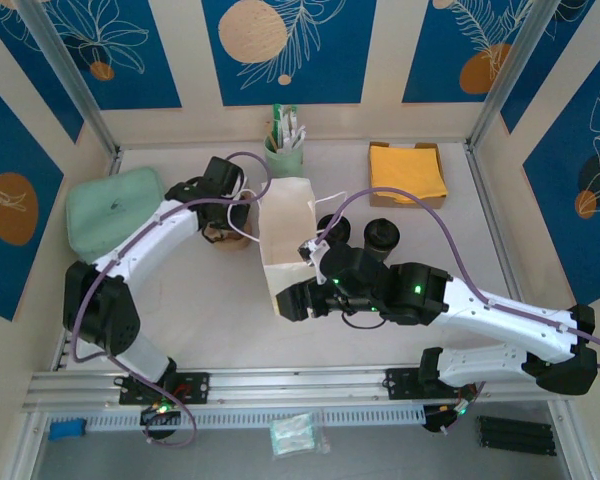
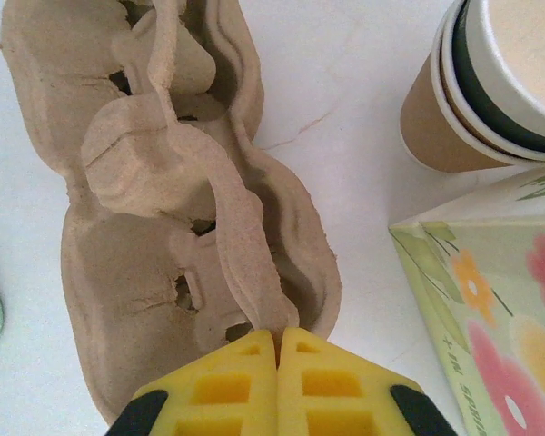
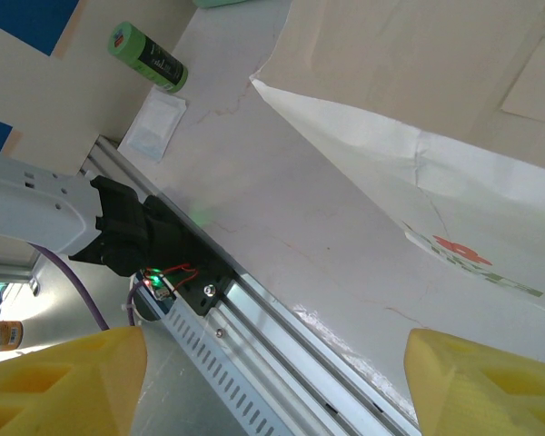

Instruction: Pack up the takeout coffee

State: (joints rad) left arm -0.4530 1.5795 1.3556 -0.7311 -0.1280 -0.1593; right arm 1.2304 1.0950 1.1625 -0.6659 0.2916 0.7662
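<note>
The pulp carrier (image 2: 163, 209) sits right against my left gripper (image 2: 279, 341); a bare strip of table (image 2: 345, 118) runs between it and the nested cups (image 2: 477, 100) and paper bag (image 2: 490, 309). Bare table shows between my right gripper's (image 3: 274, 363) spread fingers, bag just beyond.

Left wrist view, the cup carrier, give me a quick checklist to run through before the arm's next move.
1. Grip: left jaws shut on the centre ridge of the cup carrier: ok.
2. Free hand: right jaws open, holding nothing: ok.
3. Nested paper cups apart from the carrier: ok.
4. Paper bag mouth open and ready to load: cannot tell.
5. Coffee seated in the carrier: not ok, the pockets in view hold no cup.
</note>
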